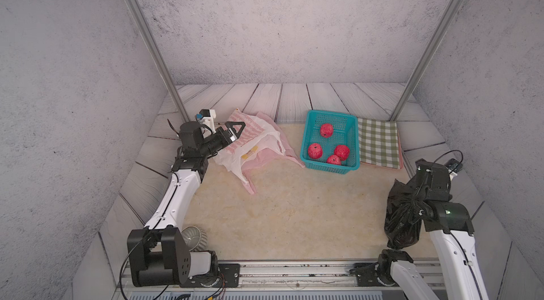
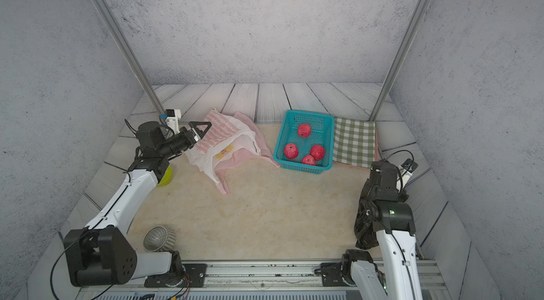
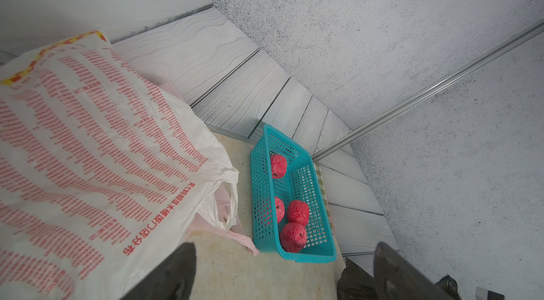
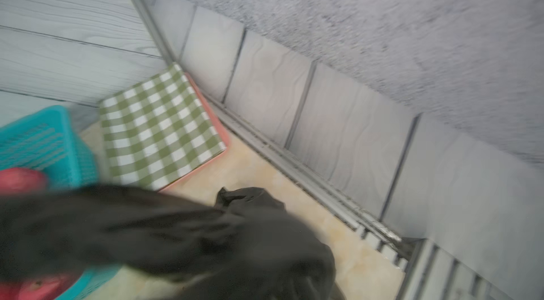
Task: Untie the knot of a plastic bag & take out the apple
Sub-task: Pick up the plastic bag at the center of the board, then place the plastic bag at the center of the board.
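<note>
A black plastic bag [image 1: 400, 225] [image 2: 363, 230] hangs over the right near edge of the table. My right gripper [image 1: 419, 195] holds it up in the air. In the right wrist view blurred black plastic [image 4: 235, 239] covers the jaws, and they are shut on it. The knot is hidden behind my arm. An apple inside the bag does not show through the plastic. My left gripper [image 1: 236, 130] [image 3: 282, 272] hangs open at the back left, over a white bag with red print [image 1: 250, 136] [image 3: 88, 151], holding nothing.
A teal basket [image 1: 329, 167] [image 3: 294, 255] at the back holds several red apples [image 1: 326, 130]. Next to it lies a green checked cloth [image 1: 378, 142] [image 4: 159, 125]. A pink bag [image 1: 270, 157] lies under the white one. A ribbed grey bowl [image 1: 192, 236] and a green bowl [image 2: 164, 176] sit by my left arm.
</note>
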Motion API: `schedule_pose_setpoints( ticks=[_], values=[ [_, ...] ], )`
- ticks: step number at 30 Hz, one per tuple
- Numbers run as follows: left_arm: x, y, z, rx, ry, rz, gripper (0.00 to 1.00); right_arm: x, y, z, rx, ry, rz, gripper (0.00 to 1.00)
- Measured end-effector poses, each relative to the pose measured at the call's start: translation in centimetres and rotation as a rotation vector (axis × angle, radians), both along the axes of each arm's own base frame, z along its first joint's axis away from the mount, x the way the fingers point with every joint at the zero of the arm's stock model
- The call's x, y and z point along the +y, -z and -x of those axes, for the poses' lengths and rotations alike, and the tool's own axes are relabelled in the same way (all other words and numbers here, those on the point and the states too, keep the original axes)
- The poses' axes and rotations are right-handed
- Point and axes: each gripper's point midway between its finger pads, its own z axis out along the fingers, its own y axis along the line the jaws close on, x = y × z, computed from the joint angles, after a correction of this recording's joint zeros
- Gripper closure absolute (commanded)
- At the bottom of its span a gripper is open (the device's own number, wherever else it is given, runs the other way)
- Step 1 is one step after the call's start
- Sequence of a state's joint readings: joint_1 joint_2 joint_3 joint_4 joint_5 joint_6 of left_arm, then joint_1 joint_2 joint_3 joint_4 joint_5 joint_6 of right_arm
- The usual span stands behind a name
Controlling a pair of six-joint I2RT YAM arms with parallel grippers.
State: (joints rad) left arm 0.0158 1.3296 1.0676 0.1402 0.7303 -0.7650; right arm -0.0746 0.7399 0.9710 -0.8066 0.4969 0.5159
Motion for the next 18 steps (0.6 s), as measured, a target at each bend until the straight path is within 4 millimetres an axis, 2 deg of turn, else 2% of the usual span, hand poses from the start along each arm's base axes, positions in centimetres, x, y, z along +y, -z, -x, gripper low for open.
schedule_pose_setpoints(
  ticks=[2,3,5,8,11,12,14,16,18],
  values=[
    [0.2,0.0,0.0,0.003,-0.005,0.005,0.10,2.1,0.1,-1.1,-0.025,-0.116,-0.075,0.97],
    [0.4,0.0,-0.1,0.008,-0.007,0.011,0.11,3.8,0.2,-1.9,-0.044,-0.208,-0.131,0.98],
    [0.8,0.0,-0.3,0.014,-0.014,0.025,0.11,7.3,0.0,-3.2,-0.090,-0.380,-0.244,1.00],
    [1.9,0.5,-1.0,0.037,-0.034,0.058,0.11,13.7,-0.7,-4.4,-0.137,-0.675,-0.436,1.00],
    [3.0,1.4,-1.7,0.078,-0.057,0.093,0.12,20.5,-1.9,-3.9,-0.123,-0.972,-0.568,0.99],
    [3.3,1.7,-1.9,0.090,-0.065,0.102,0.12,23.2,-2.4,-3.3,-0.103,-1.083,-0.608,0.97],
    [3.7,2.0,-2.1,0.106,-0.075,0.115,0.13,27.1,-4.1,-2.1,-0.097,-1.248,-0.671,0.96],
    [3.9,2.0,-2.1,0.111,-0.077,0.124,0.13,29.4,-6.5,-1.5,-0.134,-1.359,-0.716,0.94],
    [3.9,1.8,-2.1,0.102,-0.072,0.127,0.13,30.1,-8.4,-1.6,-0.180,-1.398,-0.720,0.95]
  ],
)
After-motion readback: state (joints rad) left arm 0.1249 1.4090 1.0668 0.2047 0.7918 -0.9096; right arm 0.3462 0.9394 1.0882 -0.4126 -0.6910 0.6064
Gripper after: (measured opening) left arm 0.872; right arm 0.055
